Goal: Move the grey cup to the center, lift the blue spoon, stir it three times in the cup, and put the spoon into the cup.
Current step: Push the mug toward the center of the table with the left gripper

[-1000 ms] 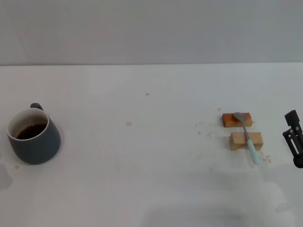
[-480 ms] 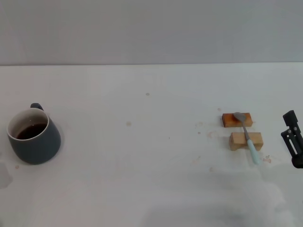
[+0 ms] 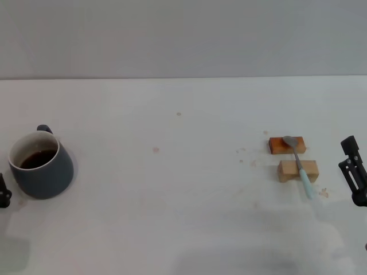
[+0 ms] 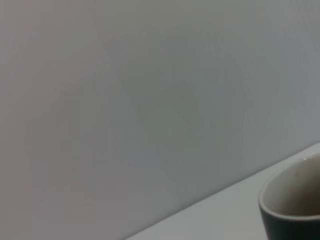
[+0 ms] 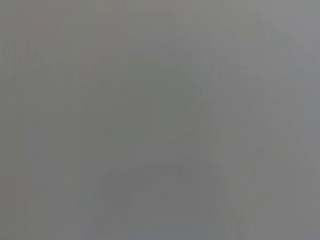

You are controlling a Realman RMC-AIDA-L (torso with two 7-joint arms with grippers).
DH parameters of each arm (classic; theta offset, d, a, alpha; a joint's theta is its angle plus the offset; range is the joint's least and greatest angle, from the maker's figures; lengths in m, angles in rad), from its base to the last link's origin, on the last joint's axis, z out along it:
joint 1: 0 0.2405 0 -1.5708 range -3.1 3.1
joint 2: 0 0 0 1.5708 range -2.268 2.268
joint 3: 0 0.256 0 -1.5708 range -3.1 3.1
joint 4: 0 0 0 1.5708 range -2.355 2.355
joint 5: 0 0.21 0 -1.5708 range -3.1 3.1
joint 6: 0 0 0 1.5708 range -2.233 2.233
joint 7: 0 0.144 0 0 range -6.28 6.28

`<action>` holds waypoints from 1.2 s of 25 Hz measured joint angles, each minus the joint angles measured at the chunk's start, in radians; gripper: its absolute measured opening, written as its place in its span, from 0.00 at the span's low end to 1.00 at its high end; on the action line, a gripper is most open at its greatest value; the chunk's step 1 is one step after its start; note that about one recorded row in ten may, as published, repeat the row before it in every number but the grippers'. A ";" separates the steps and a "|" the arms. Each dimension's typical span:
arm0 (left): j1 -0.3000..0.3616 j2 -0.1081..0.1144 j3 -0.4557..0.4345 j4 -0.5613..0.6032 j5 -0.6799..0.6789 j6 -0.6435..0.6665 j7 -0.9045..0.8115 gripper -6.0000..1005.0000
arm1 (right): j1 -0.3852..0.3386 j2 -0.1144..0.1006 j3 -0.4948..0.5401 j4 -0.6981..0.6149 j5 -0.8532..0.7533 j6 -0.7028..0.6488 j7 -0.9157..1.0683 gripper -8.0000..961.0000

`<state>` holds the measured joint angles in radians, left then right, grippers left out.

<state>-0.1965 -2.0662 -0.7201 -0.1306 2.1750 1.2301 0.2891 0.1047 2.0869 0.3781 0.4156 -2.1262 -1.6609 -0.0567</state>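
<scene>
The grey cup [image 3: 41,165] stands at the far left of the white table, dark liquid inside, handle at the back; its rim [image 4: 292,200] also shows in the left wrist view. The blue spoon [image 3: 300,167] rests across two small blocks at the right, metal bowl on the orange block [image 3: 286,145], pale handle over the tan block [image 3: 297,171] and down to the table. My left gripper [image 3: 3,193] just pokes in at the left edge, beside the cup. My right gripper [image 3: 354,171] hangs at the right edge, a little right of the spoon.
The white table [image 3: 172,189] runs back to a grey wall [image 3: 183,34]. A few small specks and crumbs lie around the blocks. The right wrist view holds only plain grey.
My left gripper has come into view at the left edge next to the cup. The right gripper has crept slightly left. Cup and spoon have not moved.
</scene>
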 joint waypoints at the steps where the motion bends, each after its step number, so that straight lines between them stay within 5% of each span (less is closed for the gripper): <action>1: -0.017 0.000 -0.001 0.003 0.000 -0.016 0.017 0.00 | -0.001 0.000 0.000 0.000 0.000 -0.001 0.000 0.75; 14: -0.082 0.000 0.014 0.013 0.009 -0.082 0.053 0.00 | 0.003 -0.002 -0.008 0.002 0.000 -0.014 0.000 0.75; 30: -0.108 -0.006 0.132 -0.053 0.011 -0.085 0.053 0.00 | 0.009 -0.001 -0.008 0.003 0.001 -0.024 0.000 0.75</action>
<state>-0.3045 -2.0724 -0.5877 -0.1833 2.1861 1.1456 0.3421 0.1136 2.0859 0.3697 0.4185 -2.1251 -1.6847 -0.0567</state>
